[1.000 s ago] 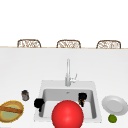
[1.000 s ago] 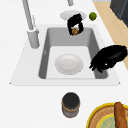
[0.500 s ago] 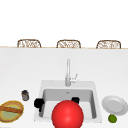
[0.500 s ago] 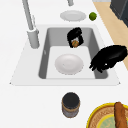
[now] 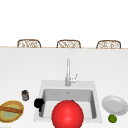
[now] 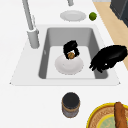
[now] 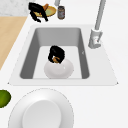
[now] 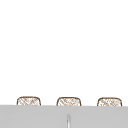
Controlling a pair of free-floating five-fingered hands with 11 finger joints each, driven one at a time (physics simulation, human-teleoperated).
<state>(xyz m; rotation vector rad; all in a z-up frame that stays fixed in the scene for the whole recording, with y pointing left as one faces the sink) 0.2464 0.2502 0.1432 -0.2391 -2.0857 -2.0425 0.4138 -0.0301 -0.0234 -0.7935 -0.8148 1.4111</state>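
In the sink (image 6: 100, 40) a white plate (image 6: 65, 68) lies on the basin floor. Just above its far edge, the right hand (image 6: 71, 47) hangs palm-down with its fingers curled closely round a small round brown morsel (image 6: 71, 55). The morsel looks light, firm and perhaps crumbly, so a gentle pinch across its sides from above should suit it. The left hand (image 6: 110, 57) hovers over the near left rim of the sink, with its fingers drooping loosely and holding nothing.
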